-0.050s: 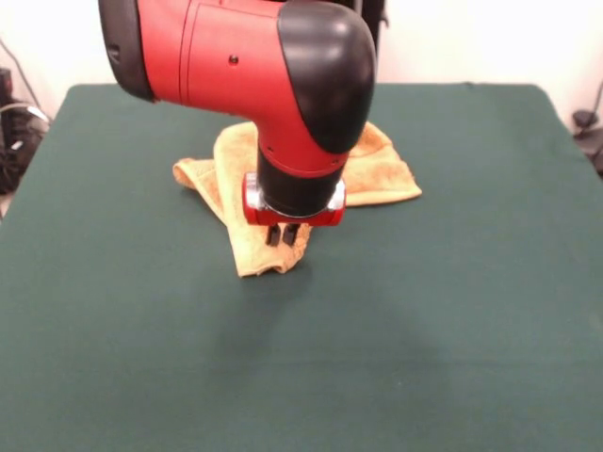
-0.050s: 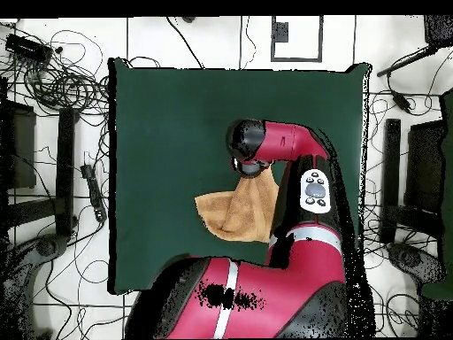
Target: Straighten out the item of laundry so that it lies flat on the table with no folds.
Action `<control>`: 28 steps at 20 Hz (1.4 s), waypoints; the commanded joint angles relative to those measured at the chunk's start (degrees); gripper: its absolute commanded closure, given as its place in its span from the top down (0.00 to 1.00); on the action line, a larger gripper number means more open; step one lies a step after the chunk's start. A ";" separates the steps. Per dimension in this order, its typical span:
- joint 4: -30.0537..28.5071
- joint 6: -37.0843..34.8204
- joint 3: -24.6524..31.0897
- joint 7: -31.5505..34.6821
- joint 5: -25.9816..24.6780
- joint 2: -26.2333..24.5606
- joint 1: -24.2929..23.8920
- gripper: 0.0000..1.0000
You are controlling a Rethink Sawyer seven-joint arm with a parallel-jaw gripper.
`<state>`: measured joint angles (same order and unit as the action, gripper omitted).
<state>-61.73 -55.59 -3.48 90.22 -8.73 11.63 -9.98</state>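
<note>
The item of laundry (image 1: 379, 171), a yellow-orange towel, lies crumpled and folded on the green table (image 1: 452, 320) a little beyond its middle. One narrow end is drawn out toward the near side. My gripper (image 1: 282, 234) points straight down on that end, its two black fingertips close together and shut on the cloth. In the overhead view the towel (image 2: 232, 212) tapers to a strip that runs up under the arm's wrist (image 2: 249, 143), which hides the fingers.
The red arm (image 2: 301, 190) reaches over the table (image 2: 168, 124) and covers part of the towel. Cables and stands lie on the floor around the table (image 2: 62, 88).
</note>
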 commanded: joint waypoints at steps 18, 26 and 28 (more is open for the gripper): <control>27.44 2.62 8.34 11.75 2.62 -16.29 3.64 0.00; 31.26 0.94 8.42 11.81 2.77 -17.77 3.93 0.00; 31.75 0.66 8.39 11.83 2.93 -17.95 3.96 0.00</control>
<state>-34.05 -68.43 -3.48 90.22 -8.39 0.22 -8.90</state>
